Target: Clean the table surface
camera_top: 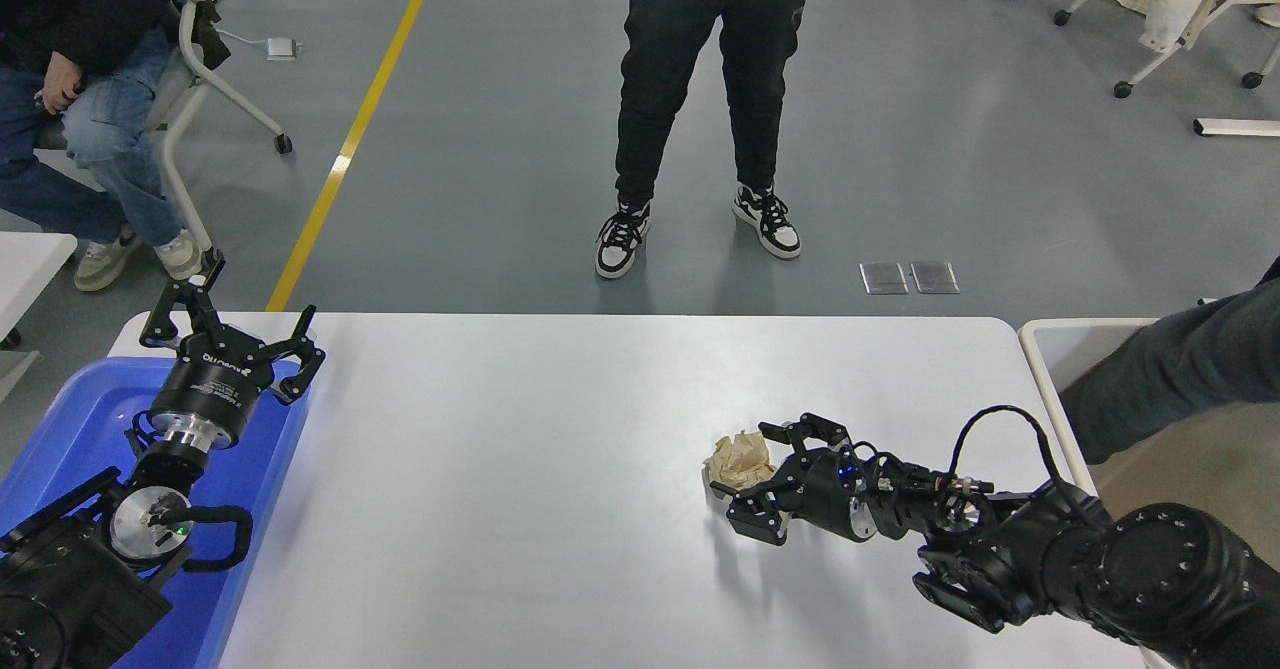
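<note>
We see the right gripper (pixel 745 469) lying low over the table surface (pixel 520 469), a large, smooth, matte white rectangular tabletop, its black fingers spread apart around a crumpled ball of tan brown paper (pixel 738 457). The ball sits between the fingertips, on the tabletop; we cannot tell whether the fingers touch it. Behind the gripper, its arm runs back toward the lower right corner, and just beyond that arm lies a cream-white plastic bin (pixel 1040 369), with a person's dark sleeve (pixel 1170 369) reaching over it. Far off to the gripper's left, the left gripper (pixel 230 334) hangs parked with fingers splayed above a blue plastic tub (pixel 60 429). Past the table's far edge a person in black trousers (pixel 695 79) stands.
</note>
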You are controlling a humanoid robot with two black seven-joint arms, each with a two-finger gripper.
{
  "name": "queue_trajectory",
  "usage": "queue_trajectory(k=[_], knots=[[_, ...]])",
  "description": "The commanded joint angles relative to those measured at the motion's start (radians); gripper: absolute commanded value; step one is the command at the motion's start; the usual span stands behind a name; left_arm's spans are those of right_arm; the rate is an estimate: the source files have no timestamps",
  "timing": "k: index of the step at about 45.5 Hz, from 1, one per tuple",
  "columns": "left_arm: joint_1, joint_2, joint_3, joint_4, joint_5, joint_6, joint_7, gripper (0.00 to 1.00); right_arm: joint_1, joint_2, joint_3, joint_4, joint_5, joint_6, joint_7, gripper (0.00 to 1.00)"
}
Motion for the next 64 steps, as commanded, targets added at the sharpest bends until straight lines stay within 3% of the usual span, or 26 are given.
queue_trajectory(k=[1,3,8,15,28,47,56,64], knots=[[0.0,0.0,0.0,0.0,0.0,0.0,0.0,1.0,-0.011,0.0,0.001,-0.032,0.005,0.0,0.007,0.98],[-0.001,-0.001,0.0,0.0,0.0,0.0,0.0,1.0,-0.019,0.0,0.001,-0.054,0.005,0.0,0.007,0.95],[0.0,0.0,0.0,0.0,0.0,0.0,0.0,1.0,-0.03,0.0,0.001,-0.077,0.012,0.001,0.024,0.78],[0.0,-0.001,0.0,0.0,0.0,0.0,0.0,1.0,-0.04,0.0,0.003,-0.077,0.017,0.009,0.024,0.34],[0.0,0.0,0.0,0.0,0.0,0.0,0.0,1.0,-0.036,0.0,0.01,-0.077,0.058,0.016,0.033,0.01],[-0.001,0.0,0.0,0.0,0.0,0.0,0.0,1.0,0.032,0.0,0.026,-0.011,0.291,0.05,0.109,0.0],[0.0,0.0,-0.001,0.0,0.0,0.0,0.0,1.0,0.174,-0.078,0.076,0.243,0.491,0.059,0.136,0.0],[-0.001,0.0,0.0,0.0,0.0,0.0,0.0,1.0,0.251,-0.216,0.165,0.46,0.52,0.067,0.135,0.0]])
